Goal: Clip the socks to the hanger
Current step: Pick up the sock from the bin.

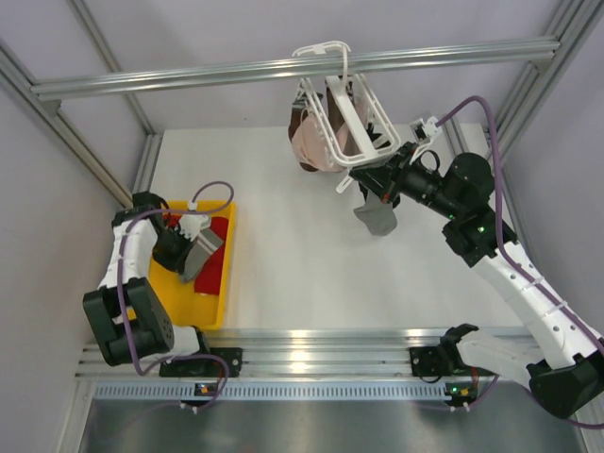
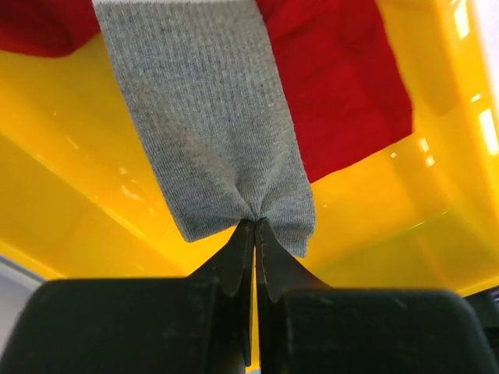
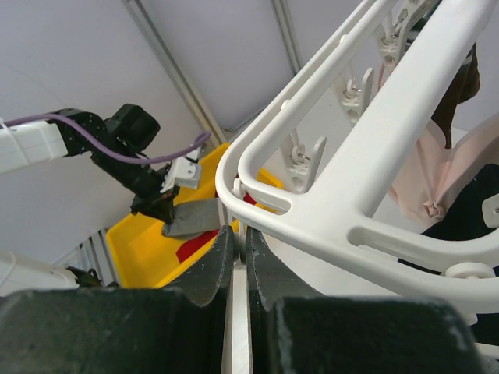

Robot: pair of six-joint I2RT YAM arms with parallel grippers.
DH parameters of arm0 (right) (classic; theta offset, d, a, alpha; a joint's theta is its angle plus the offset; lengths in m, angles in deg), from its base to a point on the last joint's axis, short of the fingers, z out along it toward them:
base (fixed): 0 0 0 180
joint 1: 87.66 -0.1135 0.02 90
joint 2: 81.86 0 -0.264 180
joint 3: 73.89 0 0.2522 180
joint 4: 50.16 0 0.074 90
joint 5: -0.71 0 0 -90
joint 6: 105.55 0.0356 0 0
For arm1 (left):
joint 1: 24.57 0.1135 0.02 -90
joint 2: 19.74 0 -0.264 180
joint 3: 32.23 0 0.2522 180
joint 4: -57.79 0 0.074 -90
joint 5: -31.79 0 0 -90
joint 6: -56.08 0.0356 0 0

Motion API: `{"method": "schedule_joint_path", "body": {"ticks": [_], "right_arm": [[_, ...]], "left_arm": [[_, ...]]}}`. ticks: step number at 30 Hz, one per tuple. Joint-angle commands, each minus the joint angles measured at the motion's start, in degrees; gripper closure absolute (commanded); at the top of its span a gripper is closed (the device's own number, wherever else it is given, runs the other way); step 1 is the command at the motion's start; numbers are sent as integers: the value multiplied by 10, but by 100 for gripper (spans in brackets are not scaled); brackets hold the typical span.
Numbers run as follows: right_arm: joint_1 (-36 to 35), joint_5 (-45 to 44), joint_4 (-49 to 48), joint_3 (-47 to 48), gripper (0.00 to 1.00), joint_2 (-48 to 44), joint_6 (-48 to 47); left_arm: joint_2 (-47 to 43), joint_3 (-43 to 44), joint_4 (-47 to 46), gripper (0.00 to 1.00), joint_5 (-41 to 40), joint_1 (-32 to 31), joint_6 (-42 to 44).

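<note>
While a grey sock (image 2: 203, 117) is pinched over the tray (image 2: 78, 179) in the shut left pincer (image 2: 255, 227), the hanger (image 3: 390, 132) is hung well right of the tray, with the closed right pincer (image 3: 240, 238) at its corner.

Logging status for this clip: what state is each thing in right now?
Left end effector: closed on the grey sock.
Grey sock: pinched at one end, over the yellow tray.
Red sock: lying in the tray.
Hanger: hooked on the overhead bar.
Second grey sock: dangling under the hanger.
Pink sock: hanging from the hanger.
Right end effector: closed at the hanger's corner.
</note>
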Motion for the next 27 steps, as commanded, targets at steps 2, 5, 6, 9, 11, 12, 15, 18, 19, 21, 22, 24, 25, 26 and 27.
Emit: {"method": "schedule_joint_path", "body": {"ticks": [2, 5, 6, 9, 11, 12, 15, 18, 19, 21, 22, 24, 25, 26, 27], "right_arm": [[5, -3, -10, 13, 100, 0, -6], [4, -3, -7, 17, 100, 3, -6], [5, -3, -6, 20, 100, 3, -6], [5, -5, -6, 20, 100, 5, -6], [5, -7, -5, 19, 100, 4, -6], [4, -9, -8, 16, 100, 4, -4], [4, -11, -10, 15, 100, 5, -3], [5, -11, -7, 17, 100, 5, -8], [4, -11, -5, 18, 100, 5, -10], [5, -11, -3, 20, 100, 4, -13], [5, -11, -3, 20, 100, 5, -13], [5, -11, -3, 19, 100, 5, -13], [5, -10, -3, 18, 100, 5, -13], [5, -10, -3, 16, 100, 4, -14], [6, -10, -3, 15, 100, 4, -13]], "left_arm": [[2, -12, -6, 82, -64, 6, 53], [2, 16, -14, 56, -8, 5, 29], [1, 23, -16, 55, 16, 6, 15], [5, 48, -37, 55, 80, 4, -21], [19, 59, -60, 55, 108, 4, -35], [26, 61, -68, 55, 115, 3, -51], [64, 75, -98, 55, 130, -1, -77], [101, 73, -126, 56, 130, -3, -95], [116, 73, -134, 55, 127, -8, -100], [128, 65, -160, 55, 118, -12, -112], [137, 63, -173, 55, 113, -15, -116], [146, 55, -189, 54, 99, -19, -122], [153, 52, -210, 53, 93, -22, -124], [158, 48, -219, 53, 89, -24, -125], [162, 45, -227, 53, 82, -25, -125]]}}
